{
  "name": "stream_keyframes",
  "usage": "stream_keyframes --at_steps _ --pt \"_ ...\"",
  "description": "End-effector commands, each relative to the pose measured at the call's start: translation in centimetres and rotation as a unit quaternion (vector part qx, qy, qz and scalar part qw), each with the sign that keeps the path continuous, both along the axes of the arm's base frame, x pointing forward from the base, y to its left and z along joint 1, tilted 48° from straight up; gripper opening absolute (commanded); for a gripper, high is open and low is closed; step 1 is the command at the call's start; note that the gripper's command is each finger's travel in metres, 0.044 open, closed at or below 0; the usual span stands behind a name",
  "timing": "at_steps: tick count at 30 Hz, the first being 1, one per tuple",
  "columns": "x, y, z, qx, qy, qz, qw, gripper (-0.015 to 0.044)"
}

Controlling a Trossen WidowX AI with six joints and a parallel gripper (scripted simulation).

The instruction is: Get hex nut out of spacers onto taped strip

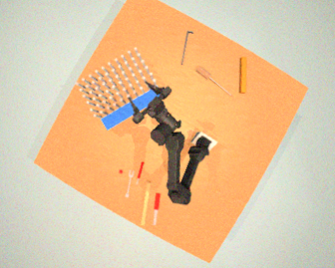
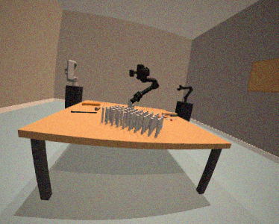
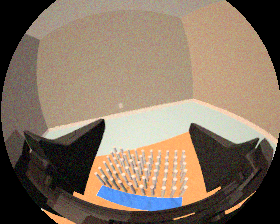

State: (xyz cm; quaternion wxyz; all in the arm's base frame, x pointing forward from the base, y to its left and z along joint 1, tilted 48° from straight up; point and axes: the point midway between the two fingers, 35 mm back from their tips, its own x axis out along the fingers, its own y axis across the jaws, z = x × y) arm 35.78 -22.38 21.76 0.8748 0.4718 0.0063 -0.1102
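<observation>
The metal spacers (image 1: 120, 81) (image 2: 136, 121) (image 3: 152, 186) stand upright in rows. The blue taped strip (image 1: 116, 118) (image 3: 142, 199) lies along their front; I see no nut on its visible part. I cannot make out the nut among the spacers. A dark thin rod with a short bent end (image 1: 185, 47) (image 2: 83, 112) lies beyond the field. My gripper (image 1: 139, 91) (image 3: 147, 123) is wide open and empty. From above it overlaps the strip and the field's edge, but the exterior view shows it raised high above the table.
A brown-handled tool (image 1: 203, 72) and an orange bar (image 1: 242, 74) lie near the rod. Across the table lie a pale fork (image 1: 130, 182), a red stick (image 1: 141, 169), a yellow stick (image 1: 146, 206), a red-handled tool (image 1: 156, 201) and a small red piece (image 1: 121, 171).
</observation>
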Motion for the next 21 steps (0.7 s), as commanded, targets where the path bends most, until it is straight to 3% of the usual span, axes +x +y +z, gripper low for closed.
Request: stream_keyframes --at_steps 1,12,21 --pt "3.1 5.6 -2.7 -0.054 0.042 0.055 0.996 0.0440" --pt "6.1 23.9 -8.9 -0.258 0.119 0.237 0.929 0.0440" --pt "5.9 25.0 -9.2 -0.271 0.122 0.249 0.922 0.0440"
